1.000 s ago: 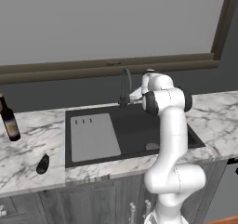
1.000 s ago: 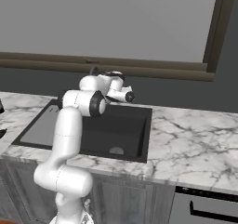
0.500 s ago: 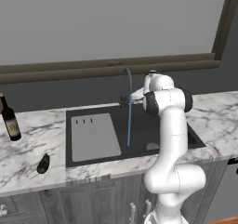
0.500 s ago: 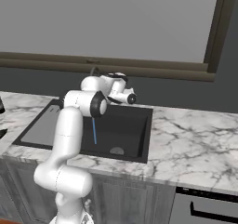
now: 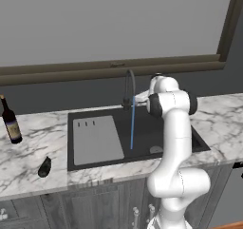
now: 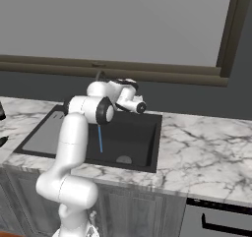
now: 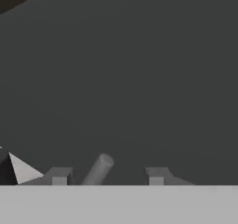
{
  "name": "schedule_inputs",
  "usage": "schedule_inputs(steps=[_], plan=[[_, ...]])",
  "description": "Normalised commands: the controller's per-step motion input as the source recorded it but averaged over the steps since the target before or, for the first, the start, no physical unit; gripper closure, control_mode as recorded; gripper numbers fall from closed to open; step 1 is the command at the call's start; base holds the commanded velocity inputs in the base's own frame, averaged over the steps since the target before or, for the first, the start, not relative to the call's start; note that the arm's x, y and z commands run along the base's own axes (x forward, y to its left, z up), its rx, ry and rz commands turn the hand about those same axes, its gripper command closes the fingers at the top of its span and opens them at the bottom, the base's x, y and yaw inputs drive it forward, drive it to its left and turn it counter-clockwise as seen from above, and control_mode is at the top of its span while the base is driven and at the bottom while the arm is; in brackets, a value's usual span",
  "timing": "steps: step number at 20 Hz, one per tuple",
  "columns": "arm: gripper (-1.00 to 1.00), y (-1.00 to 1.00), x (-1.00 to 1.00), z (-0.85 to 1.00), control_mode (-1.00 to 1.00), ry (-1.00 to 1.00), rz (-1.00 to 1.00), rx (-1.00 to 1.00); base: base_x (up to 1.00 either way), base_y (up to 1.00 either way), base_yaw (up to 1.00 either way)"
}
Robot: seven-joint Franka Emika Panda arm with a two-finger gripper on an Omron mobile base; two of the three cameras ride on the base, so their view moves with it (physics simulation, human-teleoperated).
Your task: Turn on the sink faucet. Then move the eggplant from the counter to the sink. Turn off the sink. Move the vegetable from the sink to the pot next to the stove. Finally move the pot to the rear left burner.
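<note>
Along the counter's (image 5: 33, 161) middle sits the sink (image 5: 95, 140), with water (image 5: 132, 128) falling from the faucet (image 5: 129, 88), so it is on. Near the front left edge lies the eggplant (image 5: 44, 166), waiting. The gripper (image 7: 107, 177) sits loose around the handle (image 7: 98, 168), not squeezing.

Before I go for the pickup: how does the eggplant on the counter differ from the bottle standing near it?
The eggplant lies flat near the counter's front edge; the bottle stands upright farther back. The eggplant is a short, plain dark blob; the bottle is taller and slimmer, with a pale label and a narrow neck. The eggplant lies closer to the sink than the bottle. Both are dark and rest on the marble counter left of the sink, apart from each other.
</note>
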Motion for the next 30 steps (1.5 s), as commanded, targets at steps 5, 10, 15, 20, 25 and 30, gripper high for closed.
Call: schedule_inputs(steps=[5, 10, 15, 20, 25, 30], plan=[[-1.00, -0.05, -0.32, 0.15, -1.00, -0.02, 0.00, 0.02, 0.00, 0.00, 0.00], [-1.00, -0.13, -0.54, 0.31, -1.00, -0.04, -0.01, 0.00, 0.00, 0.00, 0.00], [-1.00, -0.09, -0.68, 0.29, -1.00, -0.05, -0.04, 0.01, 0.00, 0.00, 0.00], [-1.00, -0.03, -0.81, 0.33, -1.00, -0.07, -0.07, 0.01, 0.00, 0.00, 0.00], [-1.00, -0.05, -0.79, 0.40, -1.00, -0.07, -0.07, 0.00, 0.00, 0.00, 0.00], [-1.00, -0.04, -0.81, 0.50, -1.00, -0.05, -0.07, 0.00, 0.00, 0.00, 0.00]])
